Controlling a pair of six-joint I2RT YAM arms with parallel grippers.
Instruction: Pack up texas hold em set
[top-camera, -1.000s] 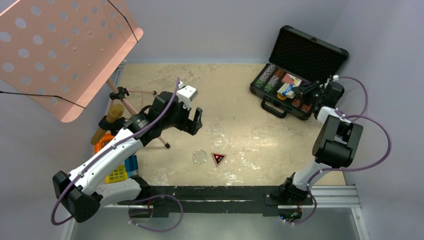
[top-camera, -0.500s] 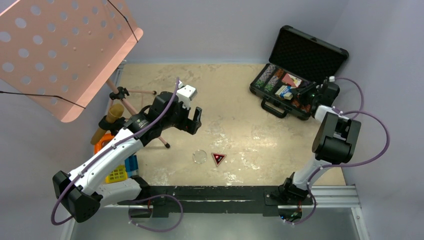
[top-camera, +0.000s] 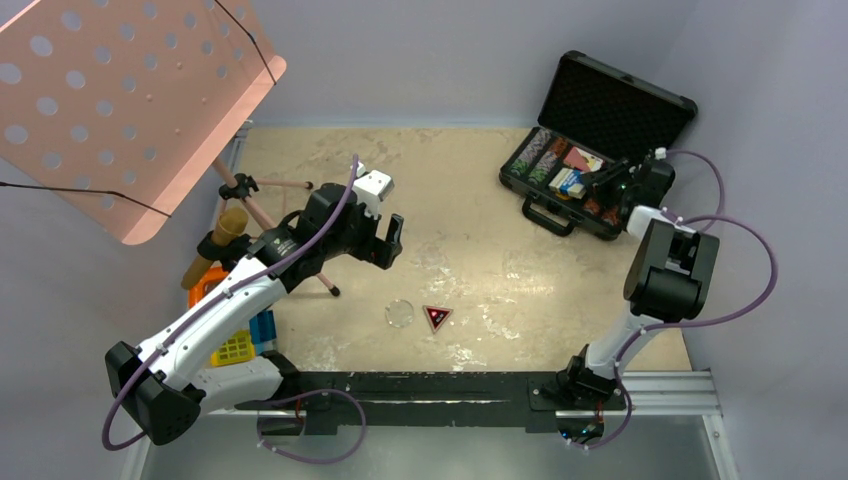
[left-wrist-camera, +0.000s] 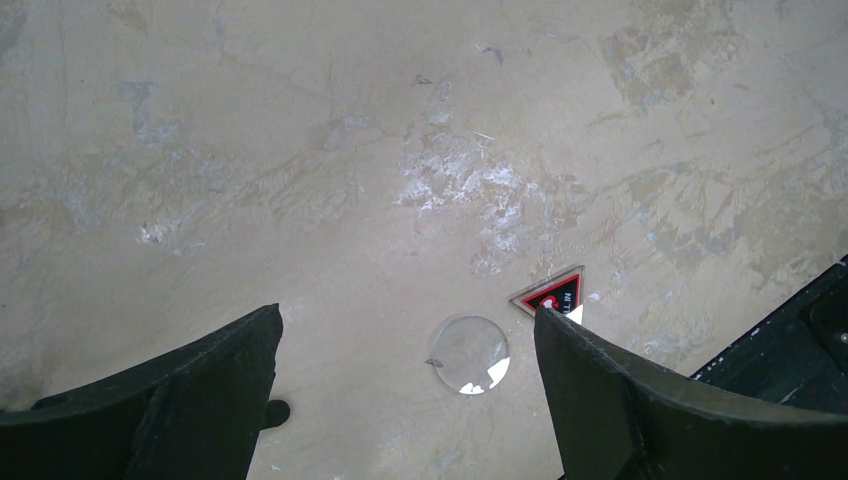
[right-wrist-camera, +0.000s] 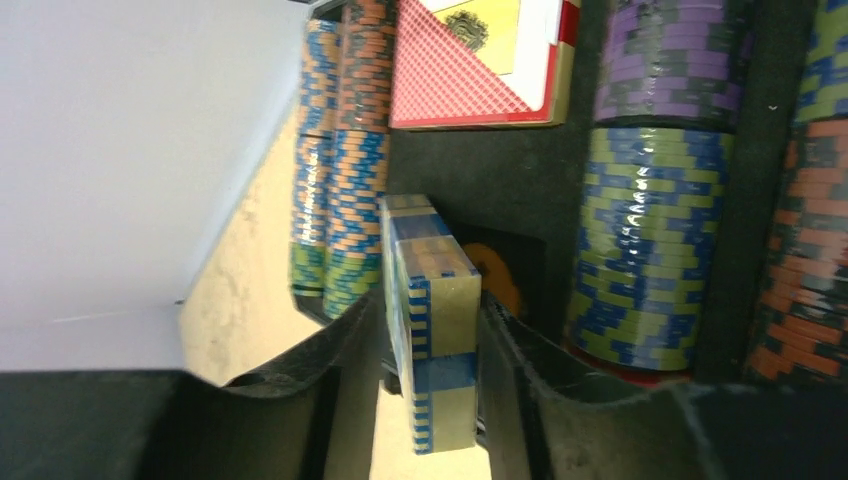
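The black briefcase (top-camera: 617, 108) lies open at the far right, with rows of poker chips (right-wrist-camera: 640, 250) and a red card deck (right-wrist-camera: 470, 70) in its foam. My right gripper (top-camera: 600, 185) hangs over the tray, opening around the blue and white card deck (right-wrist-camera: 440, 300), which stands on edge between its fingers. An orange button (right-wrist-camera: 495, 272) shows behind that deck. My left gripper (left-wrist-camera: 408, 330) is open above the bare table. Below it lie the clear round button (left-wrist-camera: 470, 354) and the dark triangular marker (left-wrist-camera: 552, 294), both untouched.
A pink perforated music stand (top-camera: 130, 100) fills the far left, its tripod legs (top-camera: 290, 215) under the left arm. Yellow (top-camera: 235, 347) and blue (top-camera: 263, 325) crates sit by the left arm's base. A black rail (top-camera: 430, 385) runs along the near edge.
The right wrist has shifted slightly farther back over the case with the blue deck in it. The left arm, clear button and marker have not moved.
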